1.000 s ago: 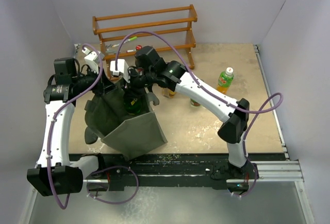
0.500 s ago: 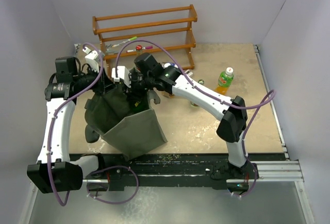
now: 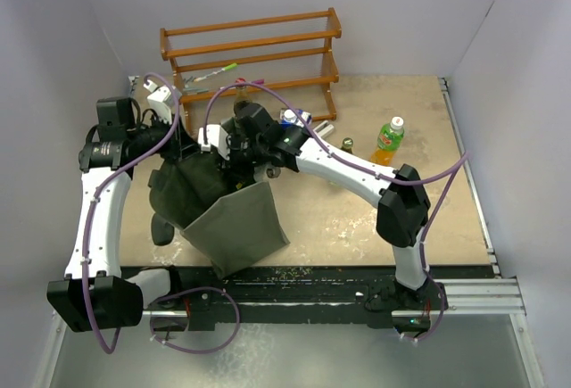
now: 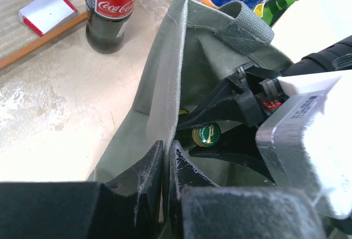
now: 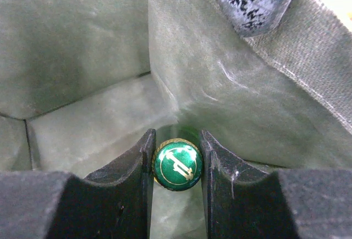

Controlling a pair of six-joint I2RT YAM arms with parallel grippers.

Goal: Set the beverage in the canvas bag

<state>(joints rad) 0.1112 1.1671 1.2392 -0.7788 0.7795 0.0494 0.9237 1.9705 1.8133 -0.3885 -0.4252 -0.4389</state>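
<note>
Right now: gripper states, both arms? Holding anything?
left gripper: closed, pinching the canvas bag by its rim.
right gripper: closed on the green bottle at its cap, inside the bag.

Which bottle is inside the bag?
The green-capped bottle, clamped at its cap by the right gripper inside the canvas bag. The Coca-Cola bottle and the orange drink bottle stand outside on the table.

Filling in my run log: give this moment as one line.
left gripper pinches bag rim | right gripper holds bottle inside bag
</note>
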